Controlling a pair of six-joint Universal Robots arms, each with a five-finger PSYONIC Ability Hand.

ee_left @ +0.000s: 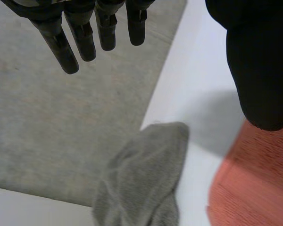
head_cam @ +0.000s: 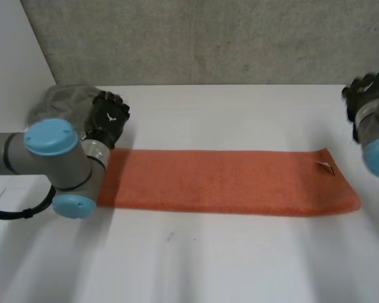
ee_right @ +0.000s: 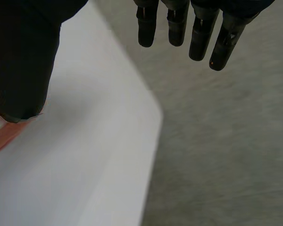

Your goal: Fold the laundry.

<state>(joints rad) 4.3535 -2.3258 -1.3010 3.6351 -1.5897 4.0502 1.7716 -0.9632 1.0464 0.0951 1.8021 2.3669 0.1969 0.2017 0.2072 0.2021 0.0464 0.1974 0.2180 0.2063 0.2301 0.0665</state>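
**Both robot hands open, orange towel lies in a long strip**

The orange towel [head_cam: 227,182] lies flat across the middle of the white bench [head_cam: 208,259] as a long, narrow band running from one arm to the other. A small white tag [head_cam: 326,167] shows on top of it near its right end.

The left robot hand [head_cam: 109,120] is at the towel's left end, by its far corner. In the left wrist view its fingers [ee_left: 85,37] are straight and spread, holding nothing, and its thumb is above the towel's edge [ee_left: 254,179]; I cannot tell whether it touches. A crumpled grey cloth [head_cam: 63,101] lies just beyond this hand, at the bench's far left corner.

The right robot hand [head_cam: 366,95] is beyond the towel's right end, apart from it. Its fingers [ee_right: 198,33] are straight and empty too.
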